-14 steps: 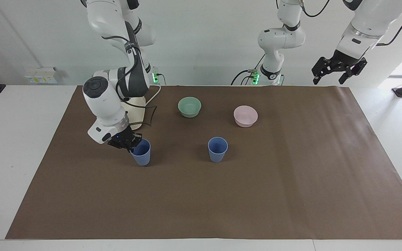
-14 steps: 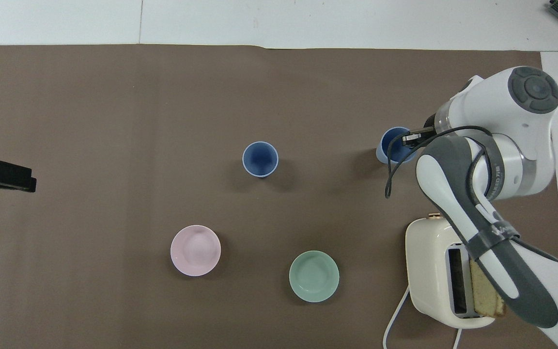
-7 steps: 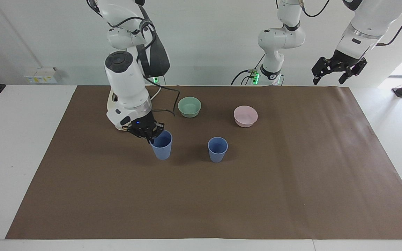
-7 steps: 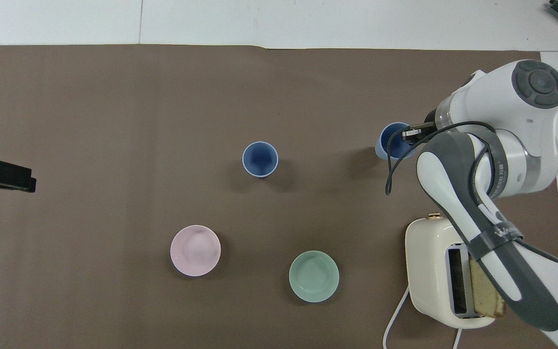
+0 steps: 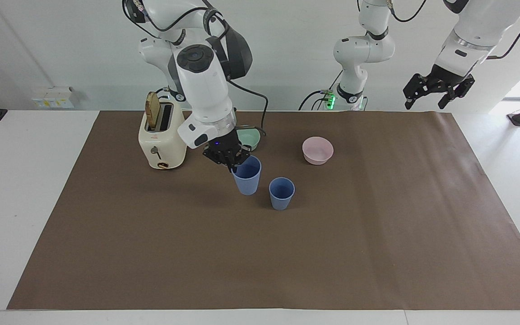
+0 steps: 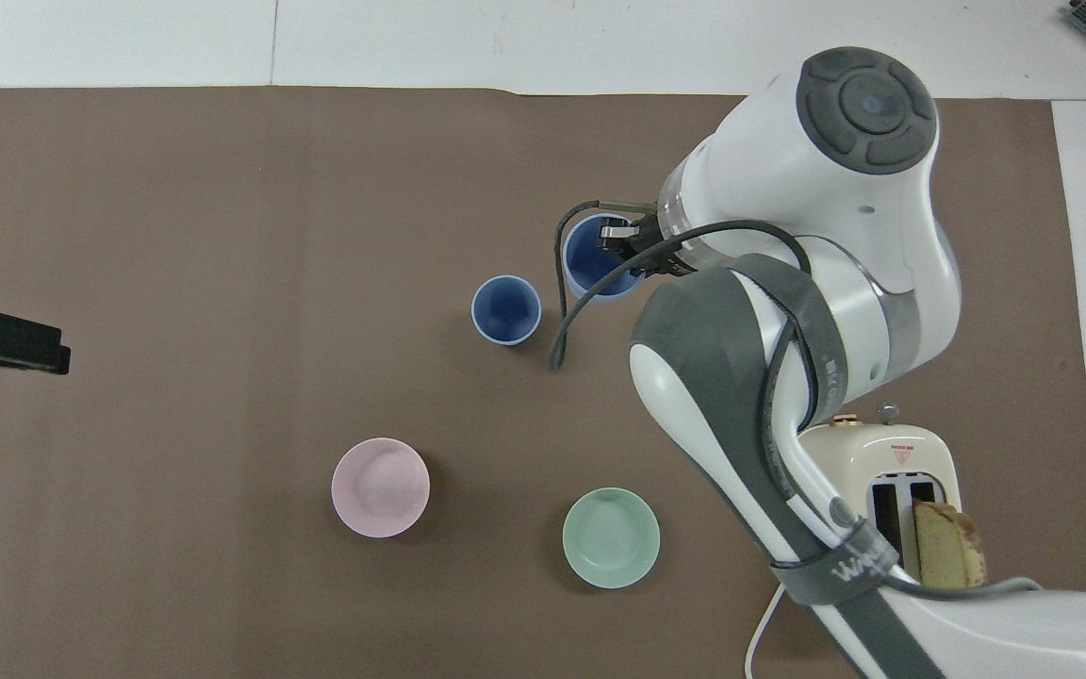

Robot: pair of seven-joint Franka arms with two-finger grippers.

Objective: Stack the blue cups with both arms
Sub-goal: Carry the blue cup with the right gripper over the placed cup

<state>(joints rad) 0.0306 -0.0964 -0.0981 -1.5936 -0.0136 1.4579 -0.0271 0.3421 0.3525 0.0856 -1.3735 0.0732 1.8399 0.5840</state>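
Observation:
One blue cup (image 5: 281, 193) (image 6: 505, 309) stands upright on the brown mat near the table's middle. My right gripper (image 5: 232, 164) (image 6: 620, 240) is shut on the rim of the other blue cup (image 5: 247, 178) (image 6: 595, 259). It holds that cup upright and lifted off the mat, close beside the standing cup on the side toward the right arm's end. The two cups are apart. My left gripper (image 5: 438, 92) (image 6: 1, 341) waits open and empty, raised at the left arm's end of the table.
A cream toaster (image 5: 161, 140) (image 6: 892, 471) with a bread slice stands near the right arm's base. A green bowl (image 5: 253, 137) (image 6: 611, 537), partly covered by the right hand, and a pink bowl (image 5: 317, 150) (image 6: 380, 487) sit nearer to the robots than the cups.
The right arm has carried its blue cup up off the mat and sideways toward the standing cup, uncovering the toaster. The left arm has not moved.

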